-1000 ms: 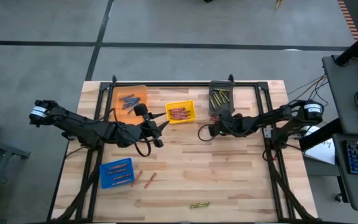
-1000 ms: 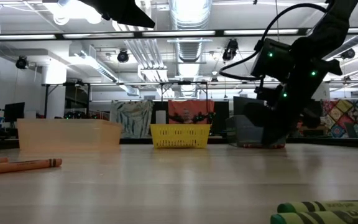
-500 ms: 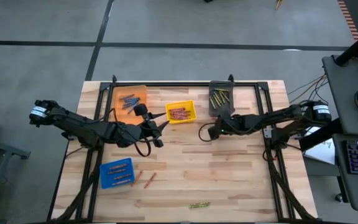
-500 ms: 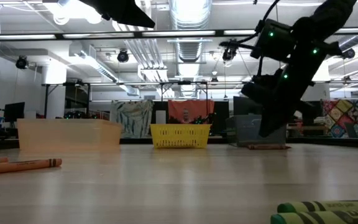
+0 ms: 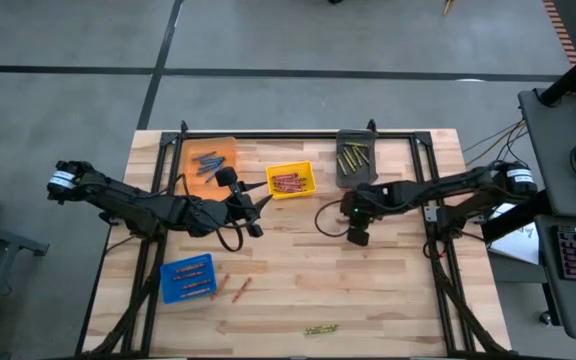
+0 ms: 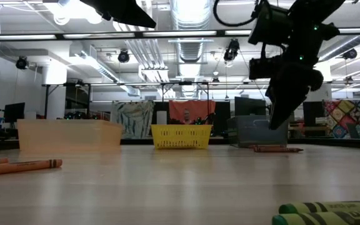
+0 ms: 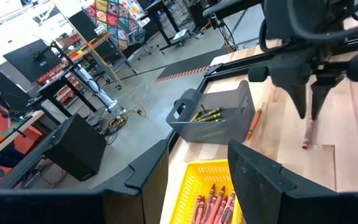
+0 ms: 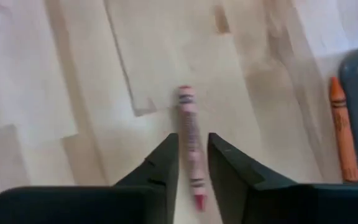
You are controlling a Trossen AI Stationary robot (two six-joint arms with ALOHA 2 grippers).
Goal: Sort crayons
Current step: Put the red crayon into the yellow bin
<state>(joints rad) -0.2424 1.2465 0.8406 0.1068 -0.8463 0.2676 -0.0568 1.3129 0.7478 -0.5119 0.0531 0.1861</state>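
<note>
Pale bench [image 5: 298, 270] boards carry your red crayon [image 8: 190, 137], lying flat between the right end effector's [image 8: 191, 168] spread fingers, unpinched. It's light, brittle, prone to rolling; pinch mid-shaft. Left end effector [image 7: 194, 162] waits, spread.

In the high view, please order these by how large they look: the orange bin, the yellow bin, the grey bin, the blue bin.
1. orange bin
2. blue bin
and grey bin: these look nearly alike, and the right arm covers one end of the grey bin, so I do not rank them.
3. yellow bin
</note>
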